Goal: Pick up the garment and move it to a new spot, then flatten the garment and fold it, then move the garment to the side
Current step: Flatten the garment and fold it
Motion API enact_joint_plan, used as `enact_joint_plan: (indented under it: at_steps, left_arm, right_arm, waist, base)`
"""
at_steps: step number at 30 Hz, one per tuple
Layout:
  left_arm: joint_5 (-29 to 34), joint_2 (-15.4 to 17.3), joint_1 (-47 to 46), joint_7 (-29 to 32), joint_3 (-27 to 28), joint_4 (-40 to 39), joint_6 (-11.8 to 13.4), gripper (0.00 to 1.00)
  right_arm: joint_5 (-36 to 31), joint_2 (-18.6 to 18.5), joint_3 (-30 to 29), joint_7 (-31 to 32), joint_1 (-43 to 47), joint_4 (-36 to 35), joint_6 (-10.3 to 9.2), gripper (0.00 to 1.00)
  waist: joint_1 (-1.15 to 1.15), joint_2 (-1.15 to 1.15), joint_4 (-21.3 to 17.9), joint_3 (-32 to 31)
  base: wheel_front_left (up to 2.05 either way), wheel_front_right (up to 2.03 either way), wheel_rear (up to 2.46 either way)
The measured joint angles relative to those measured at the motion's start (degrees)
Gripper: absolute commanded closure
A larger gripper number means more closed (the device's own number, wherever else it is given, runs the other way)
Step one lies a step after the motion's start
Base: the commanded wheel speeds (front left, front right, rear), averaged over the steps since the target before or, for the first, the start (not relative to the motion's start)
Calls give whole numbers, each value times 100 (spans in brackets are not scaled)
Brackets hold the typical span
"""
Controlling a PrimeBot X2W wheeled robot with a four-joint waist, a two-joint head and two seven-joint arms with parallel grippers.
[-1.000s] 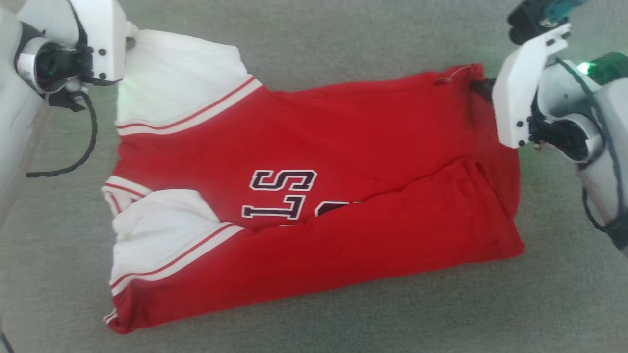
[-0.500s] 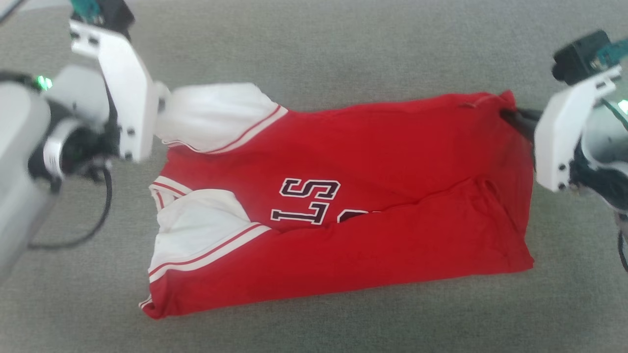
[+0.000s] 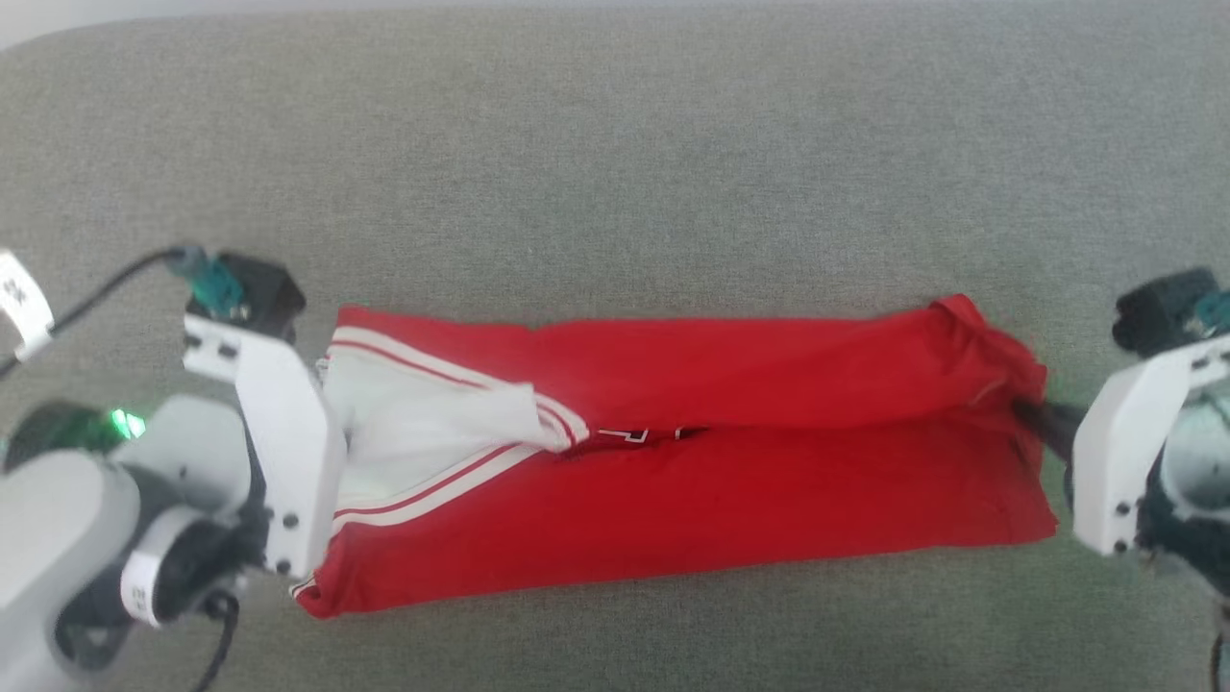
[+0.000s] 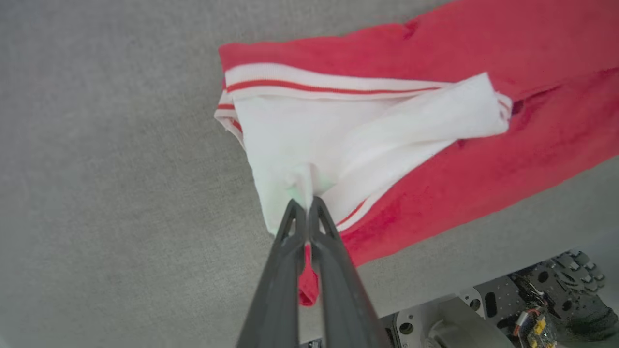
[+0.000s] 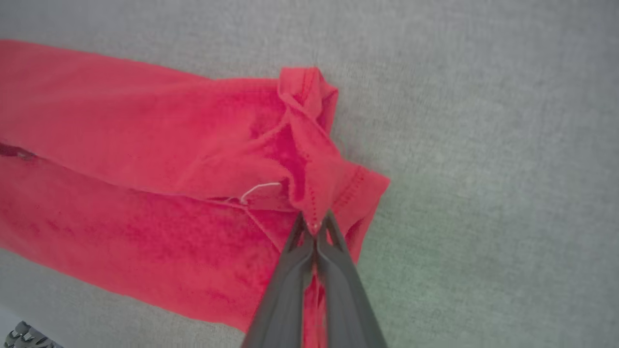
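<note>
The garment (image 3: 730,481), a red T-shirt with white sleeves, lies on the grey surface as a long narrow strip running left to right. Its far side is folded in to the middle, where it meets the folded-in near side. My left gripper (image 3: 325,463) is at the strip's left end. In the left wrist view that left gripper (image 4: 304,207) is shut on a pinch of the white sleeve (image 4: 338,140). My right gripper (image 3: 1043,423) is at the right end. The right wrist view shows this right gripper (image 5: 314,226) shut on a bunched corner of the red hem (image 5: 333,183).
A grey fabric surface (image 3: 615,173) stretches far beyond the shirt, with its pale back edge (image 3: 38,24) at the top left. A dark cable (image 3: 91,298) loops off my left arm. Part of the robot's base (image 4: 532,309) shows below the near edge.
Both grippers have drawn the shirt's far edge toward me and folded it in to the middle. The dark lettering is now almost covered. The head view itself has also shifted.
</note>
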Motion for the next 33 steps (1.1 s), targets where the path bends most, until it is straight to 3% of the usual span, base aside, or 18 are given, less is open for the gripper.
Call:
enact_joint_plan:
  at_steps: [4,9,10,11,12,13,15,16,24,33]
  left_arm:
    - [-215,-63,422,-181,-58,163,36,100]
    - [-321,-316,658,-361,-205,775,-254,100]
    - [-321,-316,658,-361,-205,775,-254,100]
    - [-344,-403,661,-471,-155,933,-296,100]
    - [-426,-548,660,-572,-141,1169,-414,64]
    - [-397,-568,660,-688,-141,1245,-500,64]
    - [-410,-625,660,-815,-63,1366,-556,43]
    - [-411,-642,662,-903,-48,1380,-583,0]
    - [-152,-614,926,-2045,263,1124,-788,0]
    - [601,-721,1503,-4552,868,1181,-834,0]
  right_arm:
    - [-129,285,-83,75,255,86,0,100]
    - [-238,414,111,14,188,436,0,100]
    - [-238,414,111,14,188,436,0,77]
    - [-267,419,167,-27,133,512,0,67]
    - [-272,412,258,-85,28,624,0,0]
    - [-271,407,303,-114,-16,660,0,0]
    - [-252,379,363,-134,-55,694,0,0]
    - [-205,356,386,-146,-55,690,0,0]
    - [-81,247,219,-241,3,499,0,0]
    - [-110,226,-265,-62,34,678,0,0]
  waist:
    - [0,0,-25,-14]
    - [0,0,-60,-74]
    - [0,0,-60,-74]
    - [0,0,-65,-86]
    - [0,0,-61,-128]
    - [0,0,-61,-150]
    - [0,0,-55,-203]
    - [0,0,-49,-234]
    - [0,0,35,-473]
    - [0,0,227,-515]
  base:
    - [0,0,0]
    - [0,0,0]
    - [0,0,0]
    - [0,0,0]
    - [0,0,0]
    - [0,0,0]
    - [0,0,0]
    - [0,0,0]
    - [0,0,0]
    - [0,0,0]
